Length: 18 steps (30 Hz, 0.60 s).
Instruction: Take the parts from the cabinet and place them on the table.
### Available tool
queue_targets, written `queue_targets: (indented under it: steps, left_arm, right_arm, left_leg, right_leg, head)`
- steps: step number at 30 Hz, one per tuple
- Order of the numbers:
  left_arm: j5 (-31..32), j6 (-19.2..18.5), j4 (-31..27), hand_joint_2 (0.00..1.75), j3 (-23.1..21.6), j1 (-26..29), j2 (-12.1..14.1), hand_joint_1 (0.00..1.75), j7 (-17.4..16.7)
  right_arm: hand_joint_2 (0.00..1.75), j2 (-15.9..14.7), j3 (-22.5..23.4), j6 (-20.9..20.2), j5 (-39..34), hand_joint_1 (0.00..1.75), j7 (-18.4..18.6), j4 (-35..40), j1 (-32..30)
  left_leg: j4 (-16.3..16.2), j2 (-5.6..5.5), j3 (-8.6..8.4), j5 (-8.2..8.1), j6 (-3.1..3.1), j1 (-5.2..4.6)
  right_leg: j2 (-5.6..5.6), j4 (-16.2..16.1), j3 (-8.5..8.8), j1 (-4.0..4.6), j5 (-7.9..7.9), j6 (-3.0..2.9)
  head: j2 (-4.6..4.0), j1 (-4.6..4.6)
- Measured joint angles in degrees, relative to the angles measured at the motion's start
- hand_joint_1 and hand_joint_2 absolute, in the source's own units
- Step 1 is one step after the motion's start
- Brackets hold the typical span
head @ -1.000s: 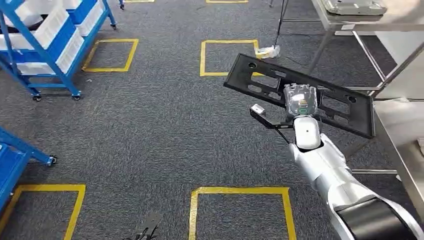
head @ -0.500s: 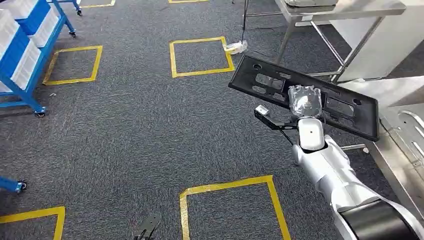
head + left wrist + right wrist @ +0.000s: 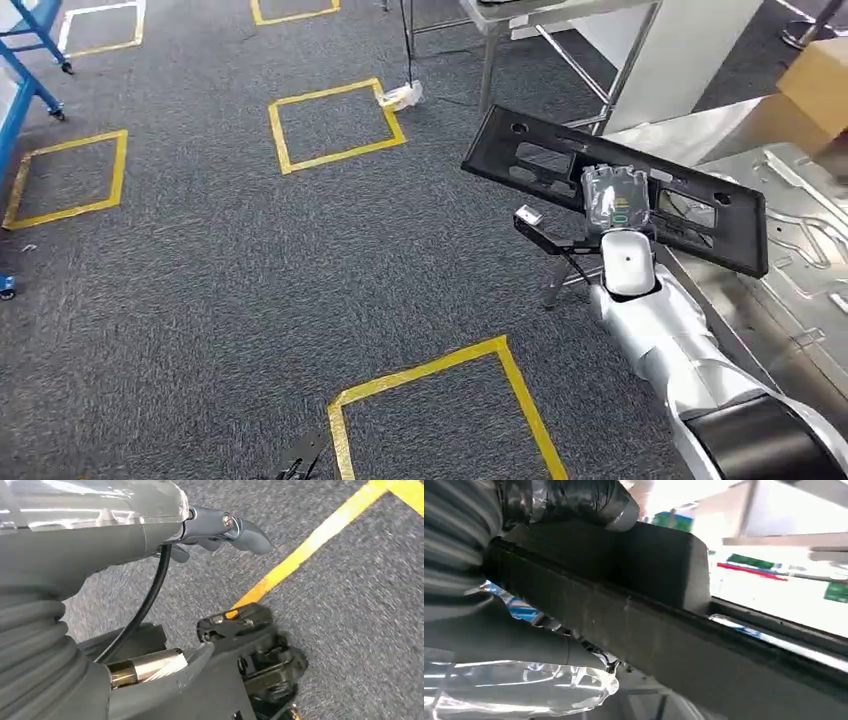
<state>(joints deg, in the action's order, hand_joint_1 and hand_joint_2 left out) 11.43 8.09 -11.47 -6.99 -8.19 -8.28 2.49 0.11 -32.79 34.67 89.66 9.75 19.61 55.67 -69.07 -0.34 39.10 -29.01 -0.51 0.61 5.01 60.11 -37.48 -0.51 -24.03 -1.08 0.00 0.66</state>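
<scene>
A: Where is the part at this point?

B: In the right hand, carried out in front of the robot. It is a long black panel with cut-outs, tilted, one end over the carpet and the other reaching over the edge of the metal table. The right wrist view shows the fingers wrapped over its edge with the thumb underneath, so the hand is clamped on it.

A: And the left hand?

B: It hangs low over the carpet and a yellow floor line. Its fingers are stretched out nearly straight, holding nothing, but the view is too partial to say whether they are apart or together.

A: What would make the placing go well?

B: Probably getting the robot squarely up to the table first, since most of the panel is not yet over it. The grip sits near the middle of a long piece, so the ends could swing; a slow, level approach seems wise. There are already shaped metal sheets on the table, so the panel should go down flat on them or beside them before the fingers let go.
</scene>
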Motion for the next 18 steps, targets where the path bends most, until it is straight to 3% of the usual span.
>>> queue_targets:
  steps: [1, 2, 3, 6, 7, 8, 9, 10, 11, 12, 13, 14, 15, 16, 17, 18]
  left_arm:
    - [0.0, 0.0, 0.0, 1.75, 0.0, 0.0, 0.0, 0.00, 0.0]
    - [0.0, 0.1, 0.0, 1.75, 0.0, 0.0, 0.1, 0.00, -0.1]
    - [0.0, 0.1, 0.0, 1.75, 0.0, 0.1, 0.1, 0.00, -0.1]
    - [0.0, 0.1, 0.0, 1.75, 0.0, 0.1, 0.1, 0.00, -0.1]
    - [0.0, 0.1, 0.0, 1.75, 0.0, 0.1, 0.0, 0.00, 0.0]
    - [-0.1, 0.2, 0.0, 1.75, 0.0, 0.0, 0.0, 0.00, 0.0]
    - [0.0, 0.1, 0.0, 1.75, 0.0, -0.1, 0.0, 0.00, 0.0]
    - [0.0, 0.1, 0.0, 1.75, 0.0, 0.0, 0.0, 0.00, 0.0]
    - [0.0, 0.1, 0.0, 1.75, 0.0, 0.2, 0.0, 0.00, 0.0]
    - [-0.1, 0.1, 0.0, 1.75, 0.0, 0.4, 0.0, 0.00, 0.0]
    - [0.0, 0.1, 0.0, 1.75, 0.0, 0.5, 0.0, 0.00, 0.0]
    - [0.0, 0.1, 0.0, 1.75, 0.0, 0.6, 0.0, 0.00, 0.0]
    - [0.0, 0.1, 0.0, 1.75, 0.0, 0.6, -0.1, 0.00, 0.0]
    - [0.0, 0.1, 0.0, 1.75, 0.0, 0.6, -0.1, 0.00, 0.1]
    - [0.0, 0.1, 0.0, 1.75, 0.0, 0.6, -0.2, 0.00, 0.1]
    - [0.0, 0.1, 0.0, 1.75, 0.0, 0.5, -0.1, 0.00, 0.1]
  right_arm:
    - [1.75, 0.0, 0.0, 0.0, 0.0, 1.75, 0.0, 0.0, 0.0]
    - [1.75, 0.0, 0.0, 0.0, 0.0, 1.75, 0.0, 0.0, 0.0]
    - [1.75, 0.0, 0.0, -0.1, 0.0, 1.75, 0.0, 0.0, 0.1]
    - [1.75, -0.1, 0.0, -0.2, 0.0, 1.75, -0.1, 0.0, -0.3]
    - [1.75, -0.6, 0.0, -0.2, 0.0, 1.75, -0.1, 0.0, -0.3]
    - [1.75, -0.5, 0.0, -0.1, 0.0, 1.75, -0.1, 0.0, -0.2]
    - [1.75, -0.5, 0.0, -0.1, 0.0, 1.75, -0.1, 0.0, 0.0]
    - [1.75, -0.4, 0.0, -0.1, 0.0, 1.75, -0.1, 0.0, 0.1]
    - [1.75, -0.4, 0.0, -0.2, 0.0, 1.75, -0.2, 0.0, 0.0]
    - [1.75, -0.4, 0.0, -0.2, 0.0, 1.75, -0.2, 0.0, -0.3]
    - [1.75, -0.4, 0.0, -0.2, 0.0, 1.75, -0.2, 0.0, -0.5]
    - [1.75, -0.4, 0.0, -0.3, 0.0, 1.75, -0.2, 0.0, -0.5]
    - [1.75, -0.4, 0.0, -0.3, 0.0, 1.75, -0.2, 0.0, -0.5]
    - [1.75, -0.4, 0.0, -0.3, 0.0, 1.75, -0.2, 0.0, -0.4]
    - [1.75, -0.4, 0.0, -0.2, 0.0, 1.75, -0.2, 0.0, -0.3]
    - [1.75, -0.3, 0.0, -0.2, 0.0, 1.75, -0.2, 0.0, -0.3]
  left_leg:
    - [4.9, -1.21, -2.19, 2.45, -0.29, 0.00]
    - [8.4, -4.87, -3.65, 2.67, -0.63, 0.13]
    - [9.7, -5.63, -4.26, 2.65, -0.52, 0.37]
    - [9.9, -3.60, -4.52, 2.90, -0.81, -0.19]
    - [11.2, -2.57, -4.88, 3.60, -1.29, 0.75]
    - [11.7, -1.87, -5.15, 3.87, -1.60, 0.48]
    - [12.0, -1.15, -5.22, 4.03, -1.85, 0.31]
    - [12.0, -0.39, -5.17, 3.98, -1.88, 0.20]
    - [11.9, 0.46, -5.19, 3.85, -1.93, 0.17]
    - [11.9, 1.30, -5.19, 3.74, -2.00, 0.17]
    - [11.8, 2.05, -5.25, 3.65, -1.91, 0.17]
    - [11.7, 2.75, -5.30, 3.49, -1.78, 0.19]
    - [11.6, 3.41, -5.41, 3.26, -1.62, 0.20]
    - [11.2, 4.14, -5.62, 2.88, -1.42, 0.23]
    - [10.9, 4.73, -5.76, 2.50, -1.11, 0.19]
    - [10.7, 5.19, -5.71, 2.24, -0.72, -0.36]
  right_leg:
    - [0.66, 0.1, -0.01, -0.06, -0.02, 0.03]
    - [1.23, 0.1, -0.21, -0.27, -0.03, 0.12]
    - [2.04, 0.4, -0.60, -0.19, 0.09, 0.50]
    - [4.32, -0.7, -0.88, -0.91, 0.92, 1.97]
    - [4.19, -0.6, -1.04, -0.60, 0.82, 2.17]
    - [0.19, 0.3, -1.63, -0.10, -0.13, 2.16]
    - [-2.40, 3.2, -2.94, -0.09, -2.15, 2.22]
    - [-3.71, 7.6, -4.92, -0.18, -4.33, 2.42]
    - [-4.28, 12.2, -6.97, -0.30, -6.21, 2.64]
    - [-4.50, 15.5, -8.54, -0.48, -7.02, 2.90]
    - [-4.65, 15.9, -8.70, -0.67, -6.46, 3.11]
    - [-4.89, 13.6, -7.58, -0.86, -4.89, 3.29]
    - [-5.34, 9.4, -5.20, -0.96, -2.65, 3.39]
    - [-6.57, 3.2, -1.78, -0.96, -0.03, 3.39]
    - [-8.84, -0.8, 0.08, -0.69, -0.01, 3.38]
    - [-9.07, -0.9, 0.37, 0.07, -0.16, 2.76]
  head:
    - [0.00, 0.02]
    - [0.00, -0.02]
    - [0.00, -0.09]
    - [0.00, 0.00]
    - [0.00, -0.09]
    - [0.00, -0.21]
    - [0.00, -0.53]
    - [0.00, -0.59]
    - [0.00, -0.57]
    - [0.00, -0.57]
    - [0.00, -0.59]
    - [0.00, -0.61]
    - [0.00, -0.59]
    - [0.00, -0.59]
    - [0.00, -0.59]
    - [0.00, -0.55]
